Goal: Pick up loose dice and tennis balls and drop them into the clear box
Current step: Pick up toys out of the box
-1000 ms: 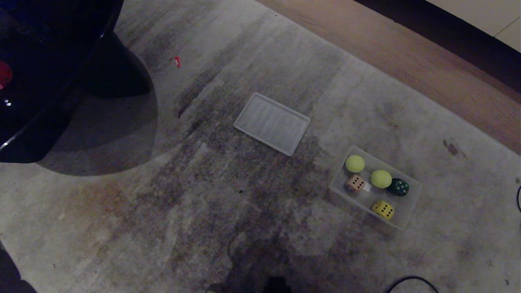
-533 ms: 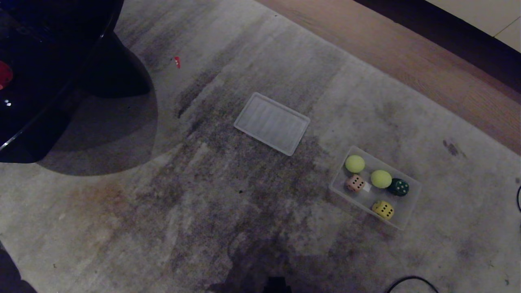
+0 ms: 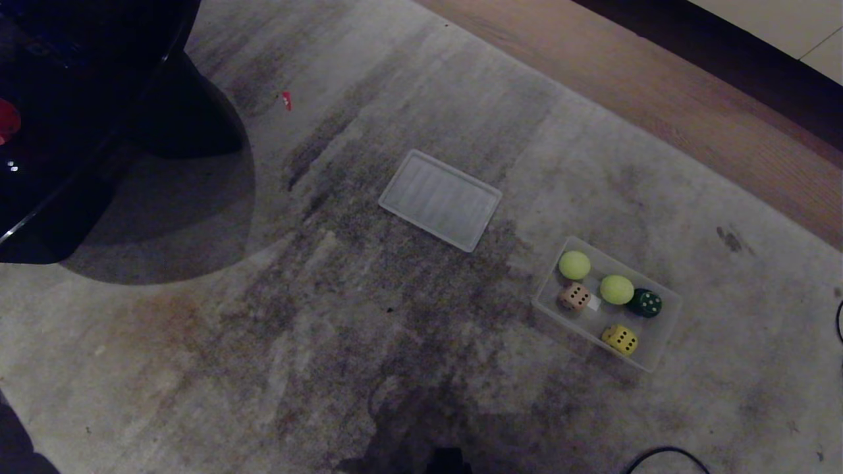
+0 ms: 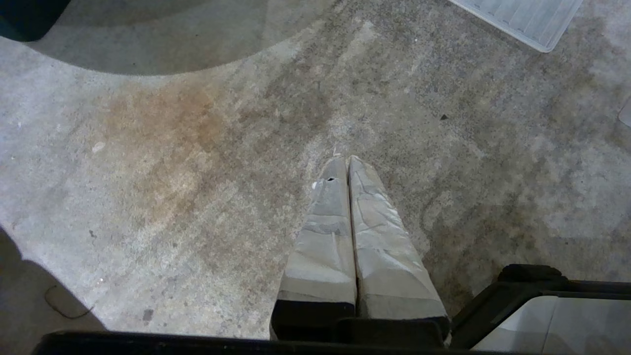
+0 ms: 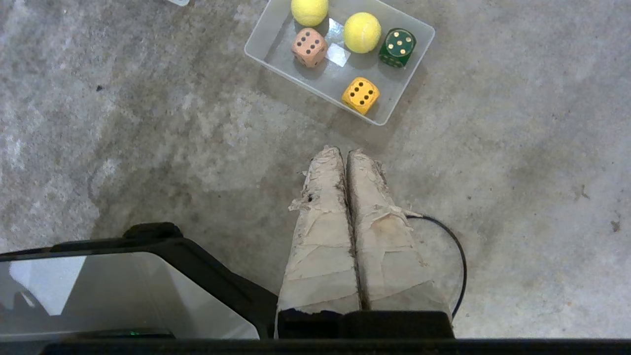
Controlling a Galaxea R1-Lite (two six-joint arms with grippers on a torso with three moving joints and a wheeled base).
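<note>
right wrist view: your clear box (image 5: 416, 61) holds two tennis balls (image 5: 362, 32) and three dice (image 5: 308, 47).
no readable writing on its white sticker (image 5: 338, 54); right gripper (image 5: 344, 154) and left gripper (image 4: 345, 160) are both pressed together, empty, above the carpet (image 3: 263, 342).

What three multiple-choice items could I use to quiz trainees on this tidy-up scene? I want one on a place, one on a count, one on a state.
1. Where does the ribbed lid lie?
A. On the clear box
B. Flat on the carpet, apart from the clear box
C. Leaning on the dark furniture

2. How many dice are in the clear box?
A. One
B. Three
C. Five

3. How does the right claw stand?
A. Shut and empty
B. Shut on a tennis ball
C. Wide open over the box

Answers:
1 B: the head view shows carpet between lid and box.
2 B: the beige-pink die, yellow die and dark green die sit inside, beside two tennis balls.
3 A: its taped fingers press together with nothing between them.
</note>
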